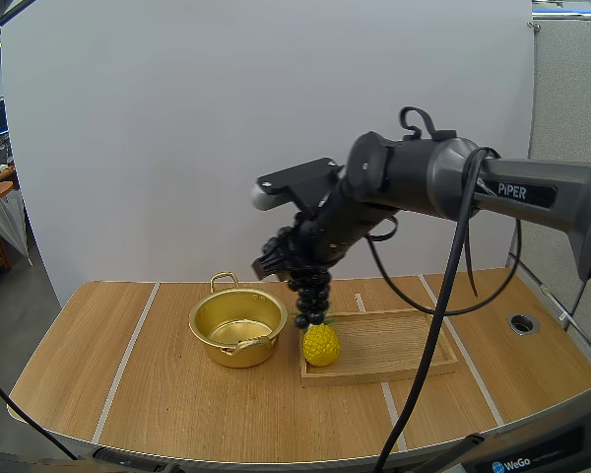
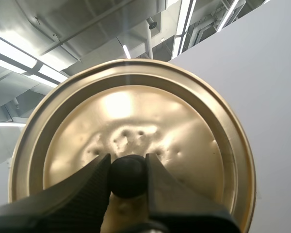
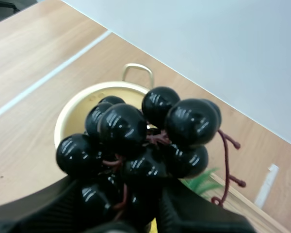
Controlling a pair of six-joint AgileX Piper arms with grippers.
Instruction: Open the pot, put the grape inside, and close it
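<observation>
Shiny gold metal pot & lid, glossy blk grapes, wood tray

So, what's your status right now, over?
Left gripper shut on lid knob. Right gripper shut on grapes, aloft beside open pot. Toy pineapple on tray nearby, not blocking pot.

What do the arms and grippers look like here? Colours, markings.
The right arm has a rounded dark-grey and black shell, with white PiPER lettering on a black band. The right gripper and left gripper each have two matte black, wedge-shaped fingers.
</observation>
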